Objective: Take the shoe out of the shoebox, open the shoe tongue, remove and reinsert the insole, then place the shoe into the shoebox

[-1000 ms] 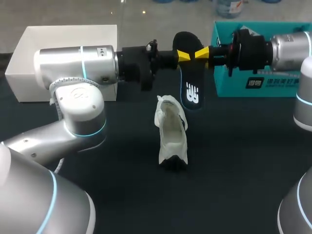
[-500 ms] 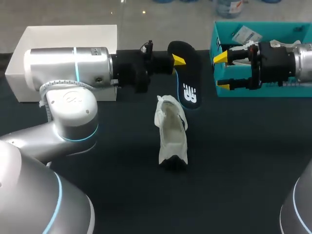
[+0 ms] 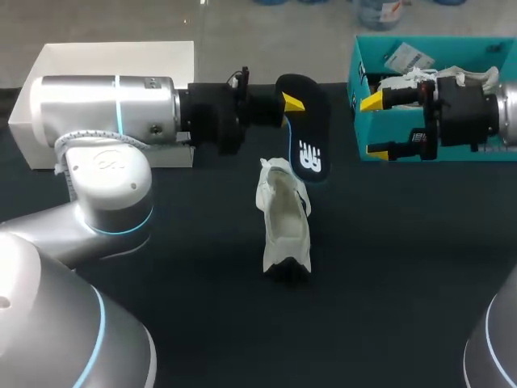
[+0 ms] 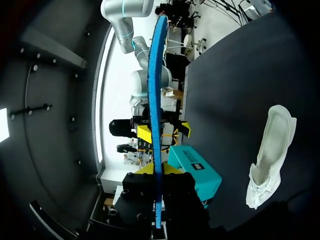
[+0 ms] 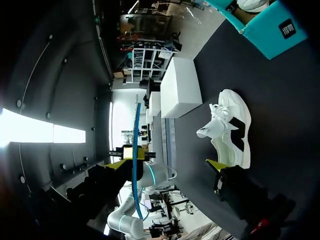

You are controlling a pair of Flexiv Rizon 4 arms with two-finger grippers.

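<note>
The dark counter (image 3: 404, 267) carries everything in the scene. The left claw (image 3: 292, 103) comes in level above its far part and is clamped on a black foam insole with a blue underside (image 3: 309, 133). In the left wrist view the insole (image 4: 155, 115) runs edge-on between the fingers. The right claw (image 3: 374, 125) faces it from the other side, spread wide and holding nothing, apart from the insole. Just behind it sits the open teal cardboard shoebox (image 3: 363, 61). The white low-top shoe (image 3: 284, 230) lies on the counter nearer the middle, just below the insole. A white rectangular box (image 3: 105, 61) stands behind the left arm.
</note>
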